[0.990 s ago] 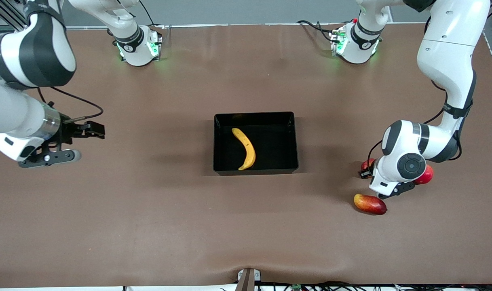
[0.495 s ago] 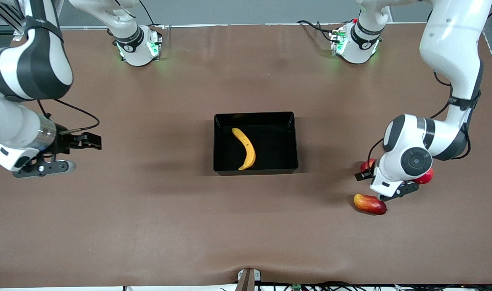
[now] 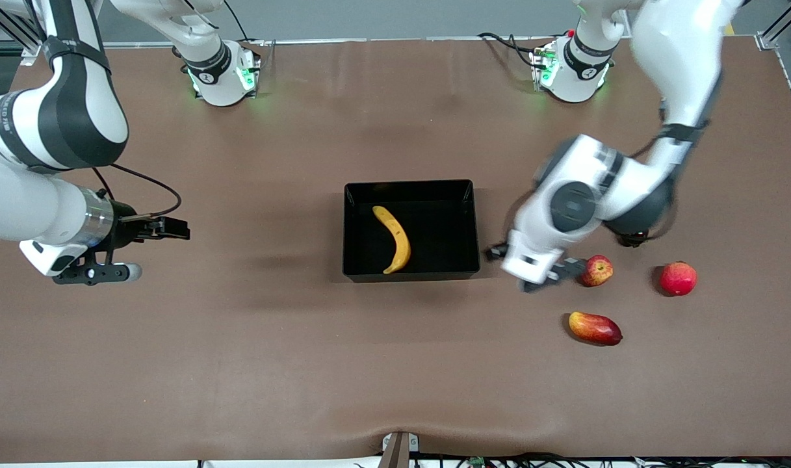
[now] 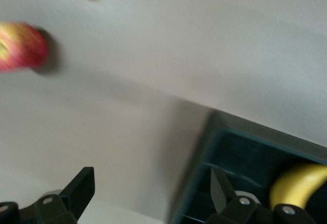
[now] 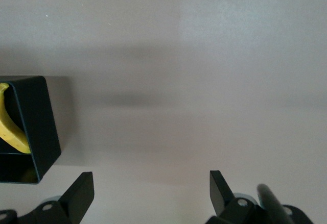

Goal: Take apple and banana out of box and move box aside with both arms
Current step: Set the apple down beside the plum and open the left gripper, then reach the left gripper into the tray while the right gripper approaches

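Left gripper (image 3: pixel 530 268) jaws wide, empty, just beside box (image 3: pixel 473 224) wall; apple (image 3: pixel 596 270) on table close by. Banana (image 3: pixel 395 238) in box: light, soft, pinch mid-curve. Right gripper (image 3: pixel 149 247) spread, empty, waits.

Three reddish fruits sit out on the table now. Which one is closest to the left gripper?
The apple, small, red with yellowish patches. It lies right beside the open left gripper. The round red fruit and the elongated red-yellow fruit lie clearly farther off.
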### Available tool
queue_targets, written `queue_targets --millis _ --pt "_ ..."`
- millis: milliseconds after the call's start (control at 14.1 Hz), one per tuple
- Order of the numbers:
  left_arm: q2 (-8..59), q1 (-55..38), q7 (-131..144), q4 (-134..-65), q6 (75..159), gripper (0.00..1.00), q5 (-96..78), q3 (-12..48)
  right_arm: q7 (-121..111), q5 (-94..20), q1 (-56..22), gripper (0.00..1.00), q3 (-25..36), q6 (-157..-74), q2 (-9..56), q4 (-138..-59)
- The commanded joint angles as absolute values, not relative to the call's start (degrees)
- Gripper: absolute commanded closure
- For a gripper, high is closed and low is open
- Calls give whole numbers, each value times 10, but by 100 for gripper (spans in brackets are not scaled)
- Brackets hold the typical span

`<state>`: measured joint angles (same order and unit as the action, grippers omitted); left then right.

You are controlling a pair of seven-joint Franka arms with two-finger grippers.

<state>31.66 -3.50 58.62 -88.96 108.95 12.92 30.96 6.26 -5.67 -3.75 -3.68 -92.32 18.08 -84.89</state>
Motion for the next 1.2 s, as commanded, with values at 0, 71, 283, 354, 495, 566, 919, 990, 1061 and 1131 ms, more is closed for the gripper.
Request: queue_targets --millis 0,71,283,354,495,566,919,990,1061,1131 --pt "359 -101 676 -832 1096 0 123 308 116 -64 -61 0 -39 -922 174 -855" --pt "369 -119 705 -825 1112 0 122 308 133 -63 -68 0 -39 -921 174 -855" --pt "398 -173 817 -825 1182 0 122 305 138 -62 -81 0 -39 -909 172 -862" --pt "409 -181 857 -826 1204 0 122 305 139 -62 -83 0 -39 -911 171 -868" --pt "431 -211 928 -826 1230 0 127 303 168 -60 -99 0 -38 -921 166 -882" --pt "438 -221 946 -826 1234 0 128 300 190 -58 -106 0 -38 -925 164 -889" --pt "457 -249 987 -828 1248 0 129 294 206 -57 -126 0 -39 -1001 133 -975" --pt "459 -254 997 -828 1257 0 131 289 206 -57 -127 0 -39 -1007 129 -983" --pt "460 -261 1004 -829 1259 0 131 280 207 -57 -132 0 -39 -1011 129 -986" --pt "460 -270 1004 -828 1260 0 131 266 215 -57 -140 0 -39 -1013 129 -987"
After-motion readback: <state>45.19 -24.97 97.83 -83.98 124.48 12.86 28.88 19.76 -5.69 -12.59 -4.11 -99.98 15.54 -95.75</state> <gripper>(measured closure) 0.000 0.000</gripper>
